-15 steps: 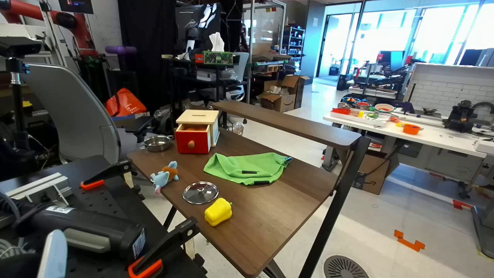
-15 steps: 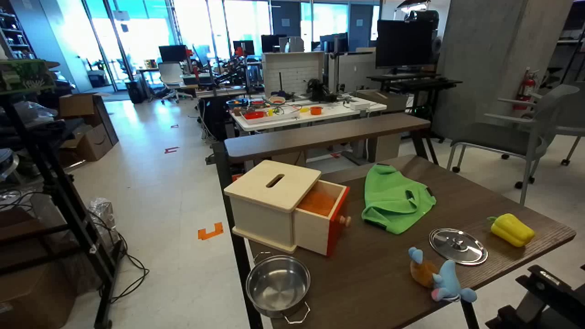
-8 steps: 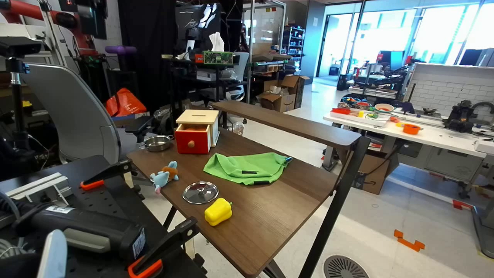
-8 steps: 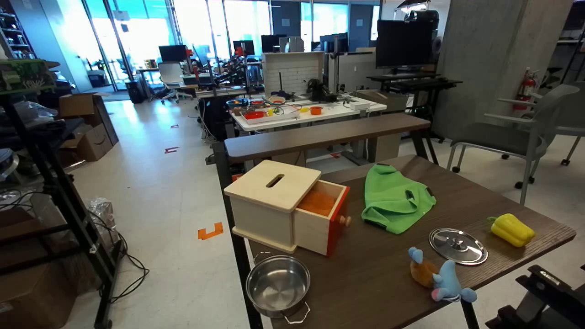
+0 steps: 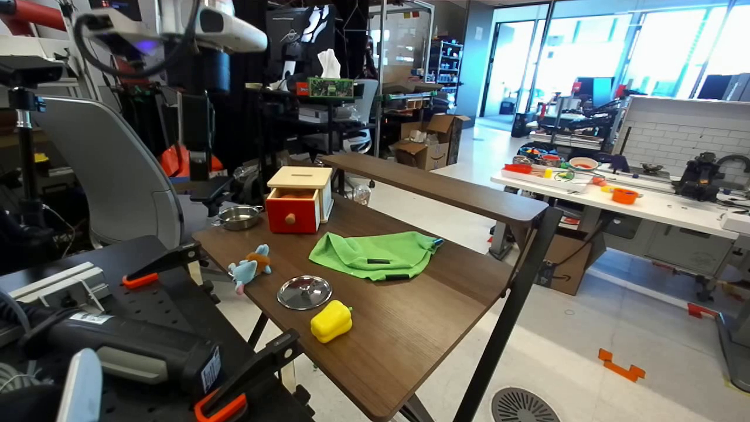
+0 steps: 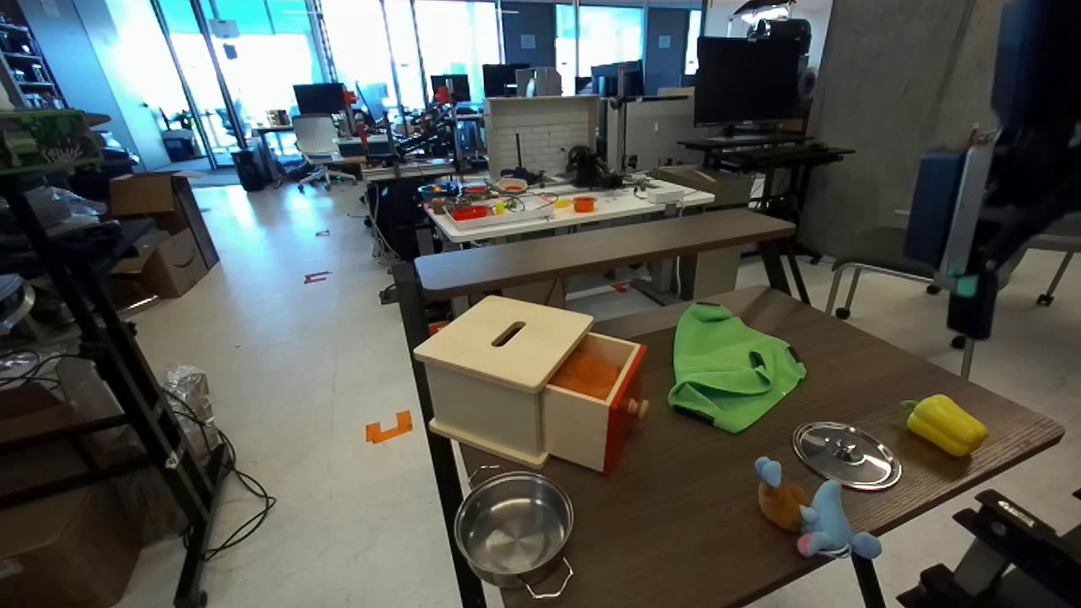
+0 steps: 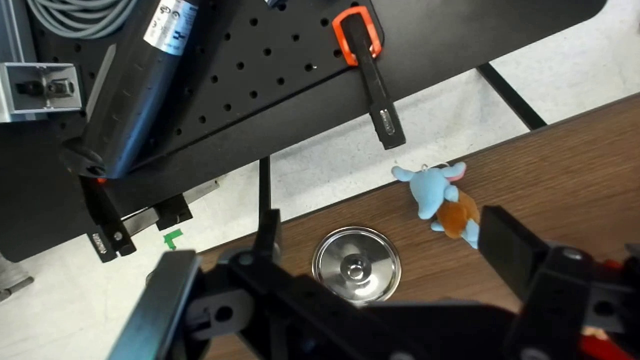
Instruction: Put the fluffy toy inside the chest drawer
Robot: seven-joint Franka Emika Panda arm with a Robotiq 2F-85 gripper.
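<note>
Evidently empty: gripper [image 7: 384, 235] hangs above the table [image 7: 560, 165], fingers wide apart, nothing between them; probably spread so to straddle something soft and bulky. Fluffy toy [image 7: 440, 205], blue with a brown body, lies below the tool and off toward one finger, ears reaching the table edge, seemingly a little past it. Judged as approach stage, grasp not made. Next calls for a shift across until the toy sits midway, then a descent. Pot lid [image 7: 356, 265] also below the tool, near the toy; a low finger could clip it. Chest drawer [image 6: 532, 382] well apart from the tool, pulled part-way out, presumably so the toy can go in from above. Something orange [image 6: 587, 374] inside it; lining or object, cannot tell. Plush should squash under grip; a nudge edgeward might tip it off.
</note>
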